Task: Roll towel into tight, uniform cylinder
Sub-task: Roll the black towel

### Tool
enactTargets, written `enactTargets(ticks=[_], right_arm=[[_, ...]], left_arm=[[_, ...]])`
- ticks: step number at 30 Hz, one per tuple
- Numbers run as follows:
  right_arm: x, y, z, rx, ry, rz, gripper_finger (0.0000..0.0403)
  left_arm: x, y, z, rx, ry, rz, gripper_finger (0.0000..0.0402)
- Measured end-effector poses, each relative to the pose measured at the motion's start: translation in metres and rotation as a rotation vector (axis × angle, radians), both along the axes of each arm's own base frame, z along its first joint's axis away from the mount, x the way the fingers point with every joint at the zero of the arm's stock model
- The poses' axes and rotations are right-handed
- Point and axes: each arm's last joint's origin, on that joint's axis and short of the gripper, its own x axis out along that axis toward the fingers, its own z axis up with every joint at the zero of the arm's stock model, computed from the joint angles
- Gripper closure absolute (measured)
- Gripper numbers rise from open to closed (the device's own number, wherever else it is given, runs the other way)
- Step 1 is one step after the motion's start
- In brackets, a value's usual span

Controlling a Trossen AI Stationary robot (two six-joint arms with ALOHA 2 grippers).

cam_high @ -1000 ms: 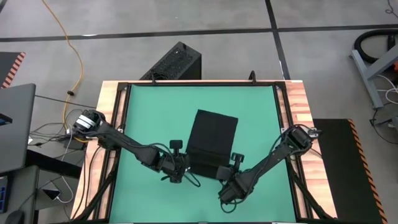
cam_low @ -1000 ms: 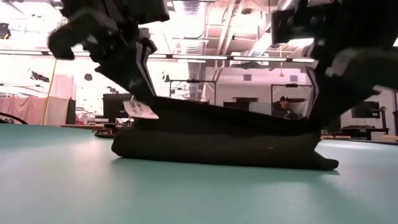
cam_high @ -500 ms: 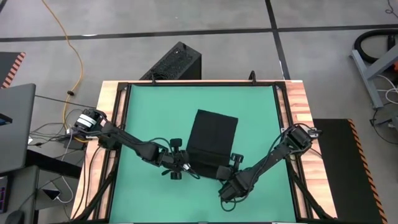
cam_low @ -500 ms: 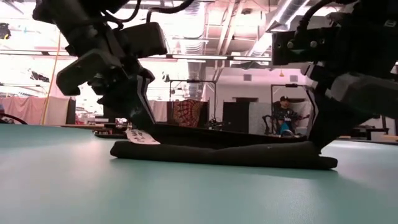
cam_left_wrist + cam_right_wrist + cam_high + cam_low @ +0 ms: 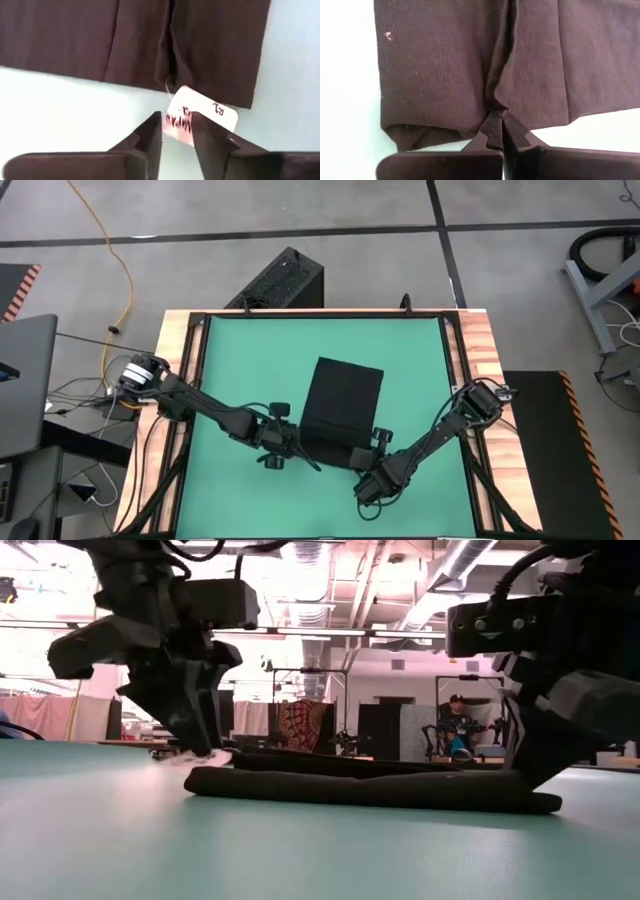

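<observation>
Plain black soft cloth towel [image 5: 340, 408], folded into a flat rectangle, lying near the middle of the green mat [image 5: 240, 360] that covers the wood-edged bench [image 5: 482, 340], its near edge doubled into a low thick fold along the mat in the low view [image 5: 370, 788]. Small white paper tag [image 5: 201, 117] with handwriting sticking out from the towel's near-left corner. Left gripper [image 5: 176, 131] low at that corner, fingers a narrow gap apart, tag showing between them and not pinched; same gripper down at the mat beside the fold's end in the low view [image 5: 195, 745]. Right gripper [image 5: 499, 131] at the towel's near-right edge, fingers pressed together on a pinch of the cloth, fabric puckering into a crease at the tips. Black ribbed box [image 5: 277, 280] on the grey floor beyond the bench's far edge. Seated person [image 5: 457, 725] far off in the room behind.
</observation>
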Motion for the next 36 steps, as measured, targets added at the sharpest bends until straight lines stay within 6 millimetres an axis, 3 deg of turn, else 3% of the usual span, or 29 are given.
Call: enactTargets(ticks=[6, 10, 13, 17, 25, 30, 36], right_arm=[[0.001, 0.0, 0.0, -0.003, -0.001, 0.019, 0.04], [0.001, 0.0, 0.0, -0.007, -0.002, 0.021, 0.04], [0.001, 0.0, 0.0, -0.007, -0.003, 0.021, 0.0399], [0.001, 0.0, 0.0, -0.008, -0.004, 0.022, 0.0399], [0.003, 0.0, 0.0, -0.01, -0.003, 0.042, 0.0399], [0.003, 0.0, 0.0, -0.012, -0.003, 0.044, 0.039], [0.003, 0.0, 0.001, -0.016, 0.001, 0.047, 0.0349]], left_arm=[[0.007, -0.01, 0.02, 0.005, -0.02, -0.022, 0.0287], [0.015, -0.031, 0.027, 0.034, -0.201, -0.158, 0.0311], [0.014, -0.039, 0.02, 0.102, -0.294, -0.248, 0.0347], [0.012, -0.025, 0.002, 0.118, -0.316, -0.232, 0.0394], [0.004, 0.01, -0.027, 0.01, -0.322, -0.13, 0.0401], [0.0, 0.019, -0.036, -0.032, -0.313, -0.094, 0.0401], [-0.002, 0.02, -0.038, -0.049, -0.309, -0.094, 0.0401]])
